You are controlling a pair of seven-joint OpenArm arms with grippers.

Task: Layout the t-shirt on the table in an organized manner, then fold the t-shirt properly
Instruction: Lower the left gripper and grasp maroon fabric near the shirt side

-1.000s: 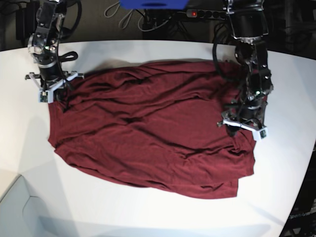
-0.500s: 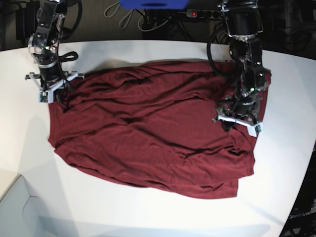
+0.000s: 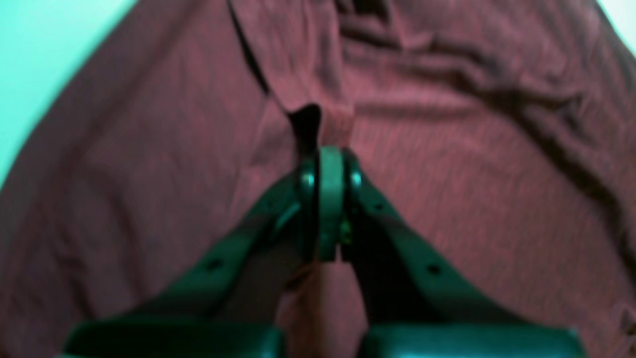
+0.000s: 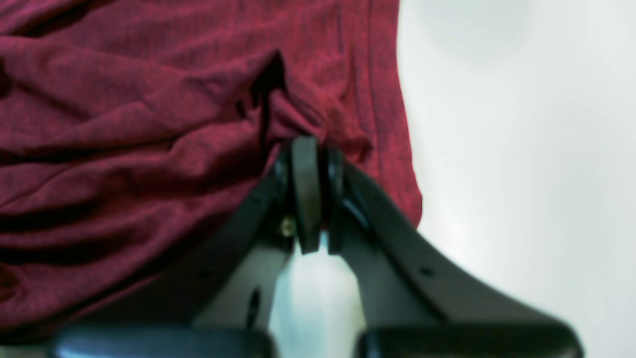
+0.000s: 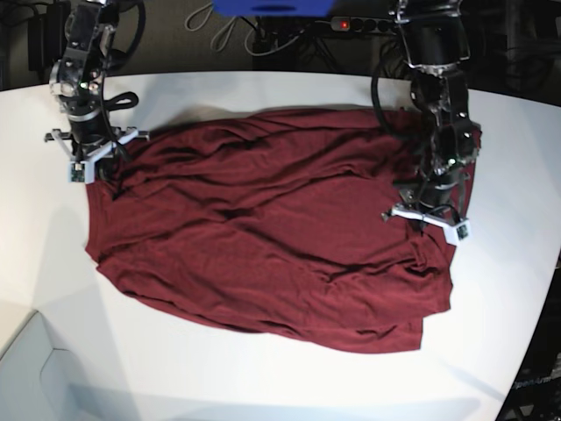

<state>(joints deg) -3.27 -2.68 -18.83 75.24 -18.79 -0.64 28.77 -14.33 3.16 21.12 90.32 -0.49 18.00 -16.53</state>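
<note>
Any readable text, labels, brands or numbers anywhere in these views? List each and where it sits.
None readable.
The t-shirt is plain, no print.
The table bears no markings.
The blue object at the base view's top edge shows no legible lettering.

My left hand [image 5: 427,222] points down, jaws pinched together on a fold of the t-shirt [image 5: 263,219]. My right hand [image 5: 95,167] also points down, clamped on cloth at the opposite edge.
</note>
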